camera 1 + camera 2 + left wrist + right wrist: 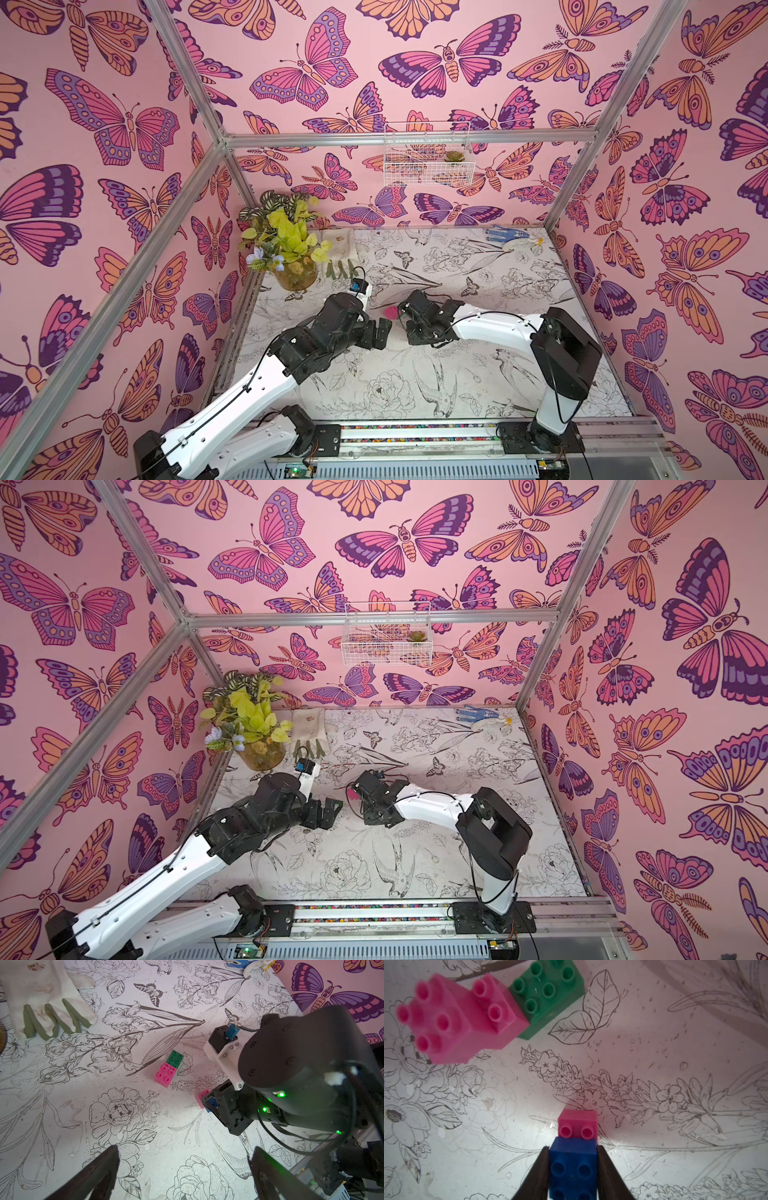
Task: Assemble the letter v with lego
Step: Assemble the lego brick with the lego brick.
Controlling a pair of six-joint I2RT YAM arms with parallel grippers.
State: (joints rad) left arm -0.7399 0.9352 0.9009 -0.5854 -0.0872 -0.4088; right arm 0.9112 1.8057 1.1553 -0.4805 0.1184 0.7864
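The blue brick [573,1165], joined to a pink brick [578,1124], is clamped by its flat sides between the right fingers [536,1176]. It is likely light, stiff and slick. The left fingers [97,1169] stand apart.

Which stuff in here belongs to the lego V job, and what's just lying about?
Job: green brick; stepped pink bricks on it; blue brick with a pink brick attached, clamped in the right gripper.
Lying about: white glove; blue glove; plant; wire basket.
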